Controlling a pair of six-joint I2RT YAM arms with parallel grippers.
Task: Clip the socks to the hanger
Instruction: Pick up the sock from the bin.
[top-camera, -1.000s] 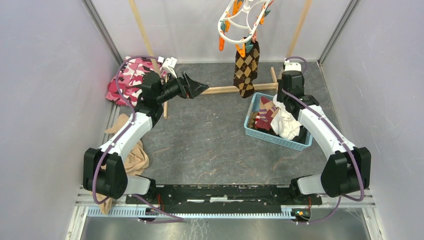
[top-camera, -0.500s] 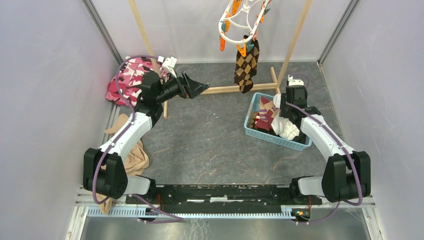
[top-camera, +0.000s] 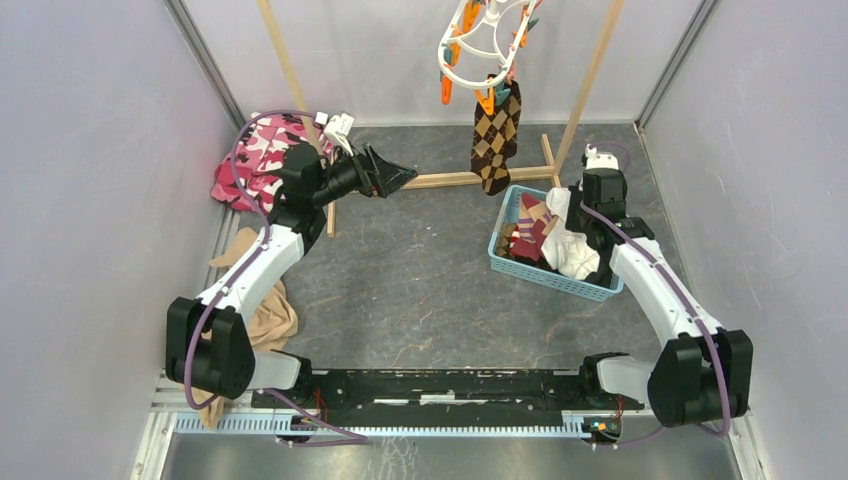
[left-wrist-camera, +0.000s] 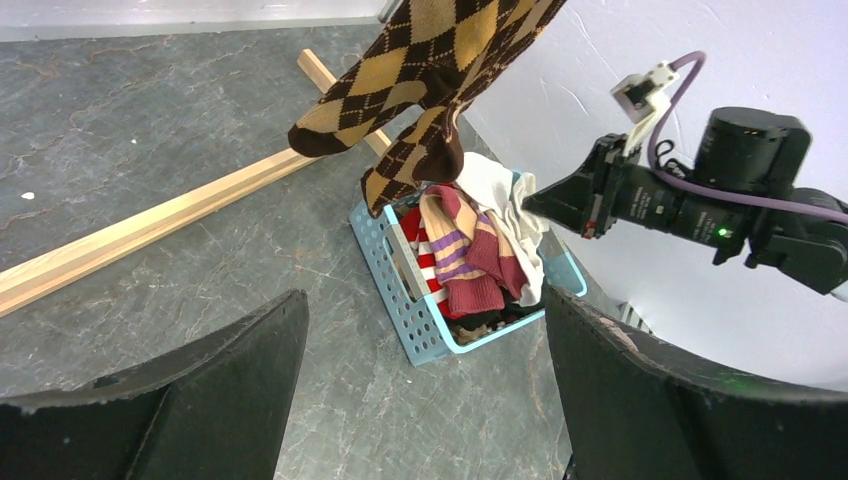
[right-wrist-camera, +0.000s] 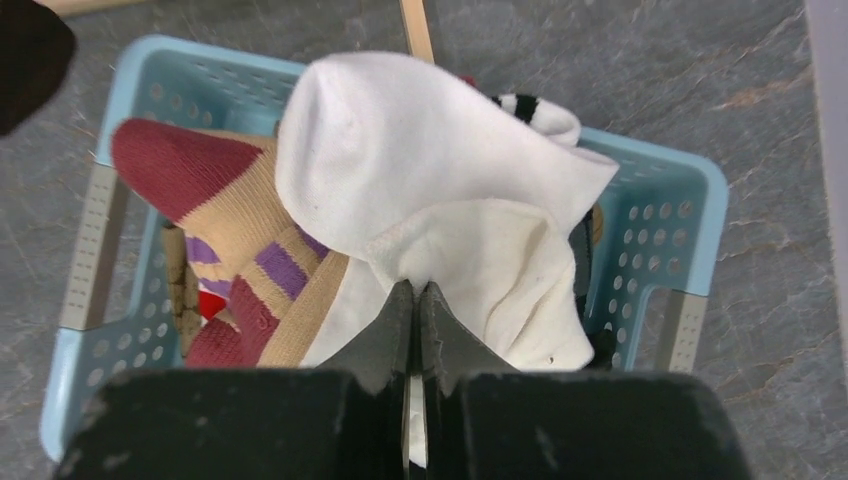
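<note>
The white hanger (top-camera: 478, 40) with orange and teal clips hangs at the top, and a brown argyle sock (top-camera: 495, 135) (left-wrist-camera: 420, 80) is clipped to it. Below it, the blue basket (top-camera: 560, 282) (right-wrist-camera: 690, 190) holds more socks: a white sock (right-wrist-camera: 440, 170) on top and a maroon and tan striped one (right-wrist-camera: 230, 220). My right gripper (right-wrist-camera: 413, 290) (top-camera: 583, 232) is down in the basket, shut on a fold of the white sock. My left gripper (top-camera: 405, 175) (left-wrist-camera: 425, 295) hovers wide open and holds nothing, left of the hung sock and pointing towards the basket.
A wooden rack frame (top-camera: 450, 178) lies across the back floor, with two slanted posts rising from it. A pink camouflage cloth (top-camera: 255, 155) sits at the back left. A tan garment (top-camera: 262, 310) lies beside the left arm. Grey walls close in both sides.
My right arm swung from the back right towards the basket, and its jaws stayed shut. The left arm has not moved.
</note>
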